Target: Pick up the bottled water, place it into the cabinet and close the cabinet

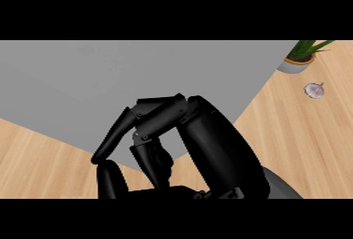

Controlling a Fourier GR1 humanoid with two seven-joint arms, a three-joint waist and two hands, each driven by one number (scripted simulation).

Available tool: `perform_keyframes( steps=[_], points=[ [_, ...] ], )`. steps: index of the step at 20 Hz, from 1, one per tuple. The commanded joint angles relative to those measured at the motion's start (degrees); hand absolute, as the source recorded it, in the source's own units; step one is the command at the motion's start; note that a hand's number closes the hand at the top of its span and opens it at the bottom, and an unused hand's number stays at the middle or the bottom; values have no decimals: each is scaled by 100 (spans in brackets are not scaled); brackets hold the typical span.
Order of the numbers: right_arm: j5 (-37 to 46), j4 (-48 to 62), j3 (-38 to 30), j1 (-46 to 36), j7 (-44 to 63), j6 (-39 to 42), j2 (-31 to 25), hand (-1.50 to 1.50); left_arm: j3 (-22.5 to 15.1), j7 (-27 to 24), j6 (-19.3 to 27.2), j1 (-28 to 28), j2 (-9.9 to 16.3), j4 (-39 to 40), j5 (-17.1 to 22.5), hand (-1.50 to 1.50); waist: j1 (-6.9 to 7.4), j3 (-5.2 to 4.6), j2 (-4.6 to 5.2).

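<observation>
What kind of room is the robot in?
Probably a kitchen. There is a light wooden counter, a big flat grey panel that may be a cabinet door, and a small potted plant in the corner. One black hand fills the middle of the view.

Hand (176, 140) fills centre, cut off at 6 o'clock; which hand, unclear. Potted plant (300, 58) leaves clipped at 1 o'clock. Small round object (314, 90) at 2 o'clock unidentifiable.
</observation>
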Motion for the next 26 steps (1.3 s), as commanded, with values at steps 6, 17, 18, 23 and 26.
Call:
perform_keyframes(
  steps=[6, 17, 18, 23, 26],
  points=[
    [-592, 1943, -1272, -861, -641, 846, -78, 150, 554, -66, -628, 225, -25, 281, 234, 150, -47, 8, 25],
    [-560, 4035, -1702, -1007, -2133, 1293, -211, 150, 553, 247, -598, 77, -94, 19, 309, 150, 21, 12, 89],
    [-567, 3972, -1753, -1176, -1841, 1154, -157, 150, 484, 155, -637, 21, -174, 269, 67, 150, -11, 6, 69],
    [-288, 4489, -1745, -1146, -2177, 1049, -190, 150, 489, 239, -764, -14, -81, 201, 198, 150, 152, 0, 135],
    [-367, 4477, -1823, -1250, -2113, 1156, -254, 150, 585, 447, -676, -237, 59, 130, 475, 150, 91, 5, 143]
  ],
)
